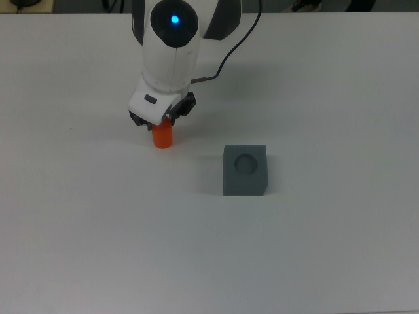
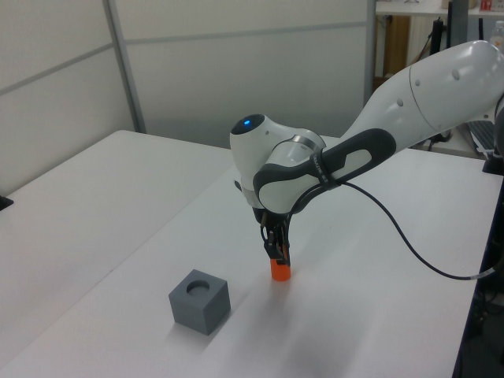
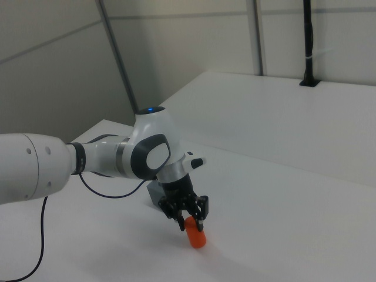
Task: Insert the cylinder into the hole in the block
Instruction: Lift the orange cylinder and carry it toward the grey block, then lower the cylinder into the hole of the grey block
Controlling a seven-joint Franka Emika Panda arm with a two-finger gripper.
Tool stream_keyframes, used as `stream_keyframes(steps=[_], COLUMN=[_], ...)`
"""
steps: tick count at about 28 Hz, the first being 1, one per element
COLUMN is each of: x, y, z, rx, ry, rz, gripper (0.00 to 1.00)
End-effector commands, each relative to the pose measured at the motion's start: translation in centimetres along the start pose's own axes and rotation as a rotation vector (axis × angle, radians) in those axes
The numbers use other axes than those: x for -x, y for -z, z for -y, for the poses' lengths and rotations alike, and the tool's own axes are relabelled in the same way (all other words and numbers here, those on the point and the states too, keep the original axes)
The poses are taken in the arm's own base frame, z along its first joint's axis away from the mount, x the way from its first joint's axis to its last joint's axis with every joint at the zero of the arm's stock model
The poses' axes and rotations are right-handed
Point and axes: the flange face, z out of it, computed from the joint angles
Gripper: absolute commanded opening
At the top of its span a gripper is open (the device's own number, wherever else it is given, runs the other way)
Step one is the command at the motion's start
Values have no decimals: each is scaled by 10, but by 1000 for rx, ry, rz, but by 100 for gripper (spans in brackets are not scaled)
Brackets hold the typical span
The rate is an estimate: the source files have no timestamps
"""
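At the block's (image 1: 245, 170) ten o'clock in the top view, the cylinder (image 1: 162, 137) stands upright on the table (image 1: 327, 248), the gripper (image 1: 161, 124) gripping its top, jaws closed on it. Keep the grip, then lift toward the hole (image 1: 247, 163).

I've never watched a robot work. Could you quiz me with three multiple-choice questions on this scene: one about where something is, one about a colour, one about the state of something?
1. In the top view, where is the block relative to the cylinder?
A. lower right
B. upper left
C. on top of it

2. What colour is the cylinder?
A. blue
B. orange-red
C. green

3. What is in the hole?
A. the cylinder
B. a ball
C. nothing

Answers:
1. A, the block sits apart, towards the top view's lower right.
2. B, it shows orange-red under the gripper.
3. C, the round recess is bare.
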Motion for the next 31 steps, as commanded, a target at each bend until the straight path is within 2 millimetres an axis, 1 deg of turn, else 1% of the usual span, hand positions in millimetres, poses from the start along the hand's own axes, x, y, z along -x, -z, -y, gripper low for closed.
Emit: stream_keyframes(steps=[1,3,4,6,9,10,15,16,19,21,22,24,26,27,28,31], x=[-4,-6,-11,-18,-22,-24,-28,-32,-36,-40,-41,-44,-49,-59,-63,-74], y=[2,11,23,39,53,68,97,112,125,137,140,136,138,138,137,130], z=[-3,-2,2,7,15,14,15,22,28,37,41,46,50,60,65,70], rx=[12,10,9,-12,-72,-90,-113,-121,-134,-142,-144,-144,-144,-145,-145,-144], ry=[27,23,17,6,-33,-57,-130,-138,-143,-158,-160,-169,-181,-186,-187,-188], rz=[-22,-37,-59,-84,-96,-103,-89,-107,-129,-149,-154,-148,-154,-158,-158,-154], gripper=[0,0,0,0,0,0,0,0,0,0,0,0,0,0,0,0])
